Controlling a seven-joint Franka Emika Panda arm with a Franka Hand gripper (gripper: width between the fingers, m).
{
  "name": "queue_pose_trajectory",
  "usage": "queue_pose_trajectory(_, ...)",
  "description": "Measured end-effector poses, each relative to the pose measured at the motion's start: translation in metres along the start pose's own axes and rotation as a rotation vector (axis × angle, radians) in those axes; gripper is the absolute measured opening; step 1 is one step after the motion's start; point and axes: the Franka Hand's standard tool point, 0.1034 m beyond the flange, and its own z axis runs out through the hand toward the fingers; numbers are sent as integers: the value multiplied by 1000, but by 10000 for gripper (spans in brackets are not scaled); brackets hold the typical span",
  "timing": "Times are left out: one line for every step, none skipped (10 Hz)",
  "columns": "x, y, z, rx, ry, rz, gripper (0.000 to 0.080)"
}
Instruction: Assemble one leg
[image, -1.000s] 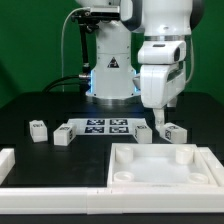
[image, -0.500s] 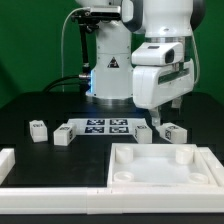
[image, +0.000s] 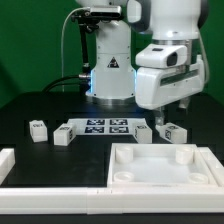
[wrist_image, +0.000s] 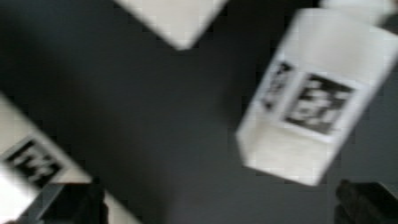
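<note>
No words, brands or numbers can be read. A triangular sign (image: 112, 66) is seen on the arm's base (image: 112, 85) at the far side, its symbol too small to be made out. Black-and-white square marker tags, bearing patterns only, are shown on the leg (wrist_image: 306, 95) and on the marker board (image: 107, 126).

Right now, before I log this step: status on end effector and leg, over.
End effector open, empty, above the table. Leg lying on the table, ungrasped. Nothing in the way in the wrist view.
</note>
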Motion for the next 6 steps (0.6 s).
queue_pose_trajectory(4, -16, 0, 2, -82, 25, 648)
queue_pose_trajectory(4, -28, 0, 8, -233, 50, 648)
queue_pose_trajectory(12, -28, 3, 17, -287, 37, 648)
queue_pose_trajectory(5, -26, 8, 39, -400, 39, 648)
queue_pose_trajectory(4, -23, 12, 59, -489, 42, 648)
queue_pose_trajectory(4, -19, 15, 76, -545, 37, 648)
